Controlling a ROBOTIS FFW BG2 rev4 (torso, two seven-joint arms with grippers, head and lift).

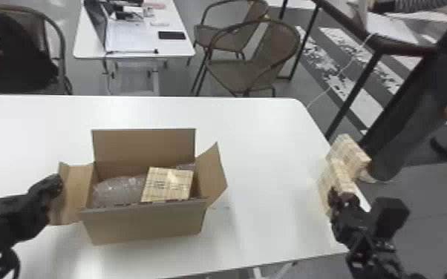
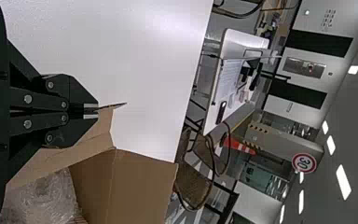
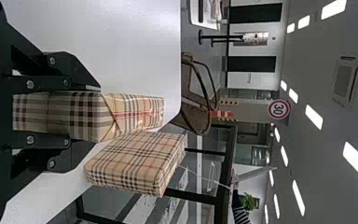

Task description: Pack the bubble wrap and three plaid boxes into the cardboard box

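Observation:
The open cardboard box (image 1: 148,222) holds bubble wrap (image 1: 118,189) on its left and a plaid box (image 1: 167,185) on its right. At the box's left flap is my left gripper (image 1: 56,182); in the left wrist view this gripper (image 2: 91,111) is closed on the flap (image 2: 106,120). My right gripper (image 1: 339,198) is at the table's right edge, around an upright plaid box (image 1: 339,176). The right wrist view shows that gripper (image 3: 87,114) with the plaid box (image 3: 86,112) held between its fingers. Another plaid box (image 3: 137,161) stands close beside it at the edge.
The white table (image 1: 263,148) extends between the cardboard box and the two plaid boxes on the right. The cardboard box's back flap (image 1: 144,146) stands up and its right flap (image 1: 211,174) slants outward. Chairs and a second table (image 1: 133,40) are beyond the far edge.

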